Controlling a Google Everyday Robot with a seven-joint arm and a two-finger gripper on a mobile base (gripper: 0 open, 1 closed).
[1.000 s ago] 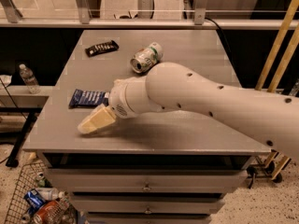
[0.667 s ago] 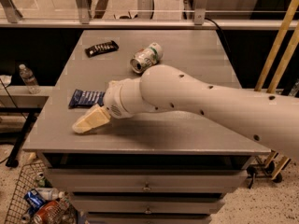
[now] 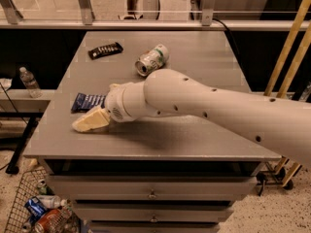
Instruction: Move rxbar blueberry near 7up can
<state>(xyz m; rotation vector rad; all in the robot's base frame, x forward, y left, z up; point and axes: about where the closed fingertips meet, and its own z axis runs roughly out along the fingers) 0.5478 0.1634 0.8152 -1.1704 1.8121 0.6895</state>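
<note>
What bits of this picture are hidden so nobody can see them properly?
All in the camera view:
- rxbar blueberry: right end hidden behind the arm.
- gripper, low near the table's front-left corner: its own body hides whether it touches the bar.
- arm: far end cut off by the right edge.

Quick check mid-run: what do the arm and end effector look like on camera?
The arm is a thick, smooth white tube with rounded joints and small dark dots scattered along its shell; no cables show. The end effector is a pale cream wedge, low over the front-left of the table, just in front of the rxbar blueberry.
</note>
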